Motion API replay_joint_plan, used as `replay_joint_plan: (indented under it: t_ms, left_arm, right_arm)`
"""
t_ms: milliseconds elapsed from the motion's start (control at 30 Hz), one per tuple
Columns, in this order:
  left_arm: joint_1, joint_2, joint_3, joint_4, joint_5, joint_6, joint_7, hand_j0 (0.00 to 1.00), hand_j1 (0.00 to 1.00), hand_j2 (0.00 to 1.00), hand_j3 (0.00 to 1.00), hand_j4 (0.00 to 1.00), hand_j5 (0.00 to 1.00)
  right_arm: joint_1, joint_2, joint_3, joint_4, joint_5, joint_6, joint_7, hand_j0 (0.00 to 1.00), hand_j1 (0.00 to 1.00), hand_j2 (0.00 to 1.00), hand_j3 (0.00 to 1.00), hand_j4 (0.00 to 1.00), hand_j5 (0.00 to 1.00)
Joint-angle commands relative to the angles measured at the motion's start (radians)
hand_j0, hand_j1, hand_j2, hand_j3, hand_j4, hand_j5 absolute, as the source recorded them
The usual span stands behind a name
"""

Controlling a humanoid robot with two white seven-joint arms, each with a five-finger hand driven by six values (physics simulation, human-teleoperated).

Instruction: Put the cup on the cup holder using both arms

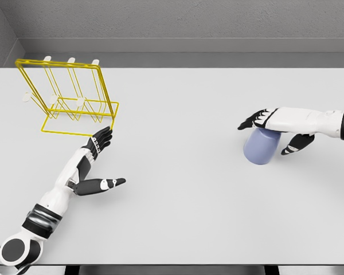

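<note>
Your right hand (273,129) spans the cup (260,146) near the table's (178,103) right edge, fingers spread, grip unclear. Your left hand (97,157) lies open just before the rack (69,97), broad bare table between them.

White table (183,217), yellow wire cup holder (69,100) far left, lavender cup (260,149) right.

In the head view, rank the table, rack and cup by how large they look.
1. Table, filling most of the view.
2. Rack.
3. Cup, under the right hand.
The rack stands farther back, yet looks clearly larger.
</note>
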Motion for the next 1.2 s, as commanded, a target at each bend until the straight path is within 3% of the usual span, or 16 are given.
replay_joint_plan:
  t_ms: [0,333,1167]
  left_arm:
    - [0.000,0.001,0.000,-0.001,-0.001,0.000,0.000,1.00,1.00,1.00,1.00,1.00,1.00]
    - [0.000,0.001,0.000,-0.001,-0.003,0.000,0.000,1.00,1.00,1.00,1.00,1.00,1.00]
    - [-0.006,0.001,0.001,-0.001,-0.001,0.001,0.000,1.00,1.00,1.00,1.00,1.00,1.00]
  right_arm:
    - [0.000,-0.001,-0.002,-0.002,-0.006,0.003,0.000,1.00,1.00,1.00,1.00,1.00,1.00]
    - [0.000,-0.001,-0.002,0.000,-0.006,0.003,0.000,1.00,1.00,1.00,1.00,1.00,1.00]
    - [0.002,0.028,-0.002,-0.002,0.000,0.003,0.000,0.69,0.69,0.69,0.69,0.69,0.69]
